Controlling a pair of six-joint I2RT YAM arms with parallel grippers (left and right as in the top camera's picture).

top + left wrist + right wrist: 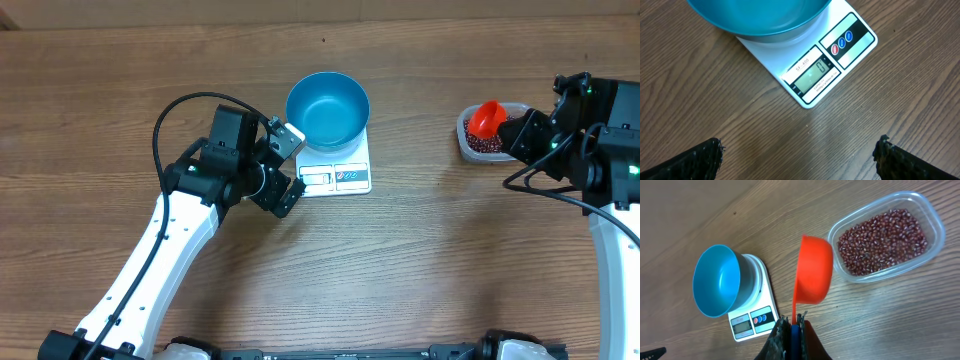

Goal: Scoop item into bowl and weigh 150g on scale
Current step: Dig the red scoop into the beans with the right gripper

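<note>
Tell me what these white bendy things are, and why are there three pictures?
Those are two robot arms, and each one ends in a two-finger hand. One picture looks down from above the table. The other two come from small cameras on the wrists, so each hand's own fingers peek in at the bottom.

On the table, an empty blue bowl sits on a white kitchen scale. Off to the side is a clear tub of little red-brown beans.

The right hand is pinched shut on the handle of an orange scoop and holds it by the tub. The left hand is wide open near the scale and holds nothing.
</note>
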